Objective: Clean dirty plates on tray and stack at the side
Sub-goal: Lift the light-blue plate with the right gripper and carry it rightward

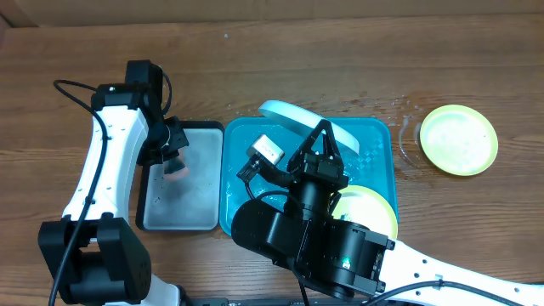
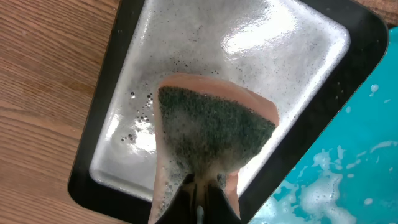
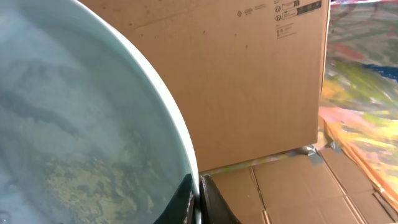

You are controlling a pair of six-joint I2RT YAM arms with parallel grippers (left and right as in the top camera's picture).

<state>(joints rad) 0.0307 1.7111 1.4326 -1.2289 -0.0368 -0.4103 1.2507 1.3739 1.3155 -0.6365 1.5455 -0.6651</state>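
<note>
My left claw (image 2: 198, 186) is pinched tight on the narrow end of the sponge (image 2: 214, 134). Its green scouring face fans out below the fingers over the soapy grey tray (image 2: 280, 50), which sits just beside the left rim of the teal tray (image 1: 242, 140).

My right claw (image 3: 198, 194) is clamped on the rim of the blue-rimmed plate (image 3: 74, 124). It holds the plate tilted up over the back half of the teal tray, above the wet floor rather than lying flat on it. The side I see from the right wrist has a cloudy, soapy film. I can't tell from here whether that is the eating face or the underside.

The next move turns on one relation. From the sponge, the plate lies to the right, across the teal tray's left rim and toward its back edge. The right arm is the one holding it. I judge the scrub needs the sponge carried rightward and its green face pressed flat against the plate's tilted face.

One yellow-green plate (image 1: 370, 208) lies in the teal tray's front right corner, partly under my right arm. The other yellow-green plate (image 1: 459, 140) rests on the table (image 1: 340, 51), off the teal tray's right side and apart from it.
</note>
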